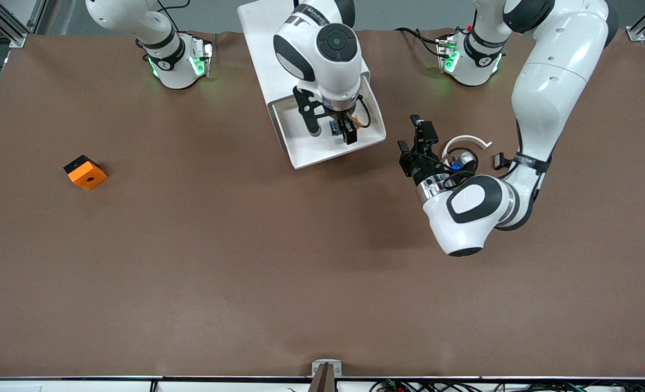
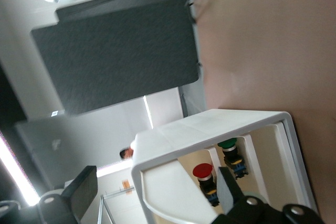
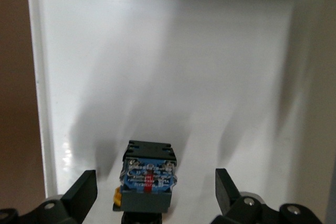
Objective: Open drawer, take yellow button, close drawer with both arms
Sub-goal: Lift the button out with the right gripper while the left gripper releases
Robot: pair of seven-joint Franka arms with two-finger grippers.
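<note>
The drawer (image 1: 322, 160) stands pulled out of the white cabinet (image 1: 257, 43), toward the front camera. My right gripper (image 1: 333, 132) reaches down into it, open. In the right wrist view the button (image 3: 148, 177) lies on the drawer's white floor (image 3: 184, 66) between the spread fingers (image 3: 84, 192) of the right gripper (image 3: 155, 179), touching neither. It has a dark body with a blue label, and a bit of orange-yellow cap shows at its side. My left gripper (image 1: 412, 136) is open and empty beside the drawer, toward the left arm's end. The left gripper (image 2: 155, 177) points at the cabinet (image 2: 210, 124).
An orange block (image 1: 85, 172) lies toward the right arm's end of the brown table (image 1: 246, 261). A white curved band with black clips (image 1: 467, 142) lies by the left arm's wrist. A red-capped button (image 2: 203, 171) and a green-capped one (image 2: 228, 144) show at the cabinet's lower part.
</note>
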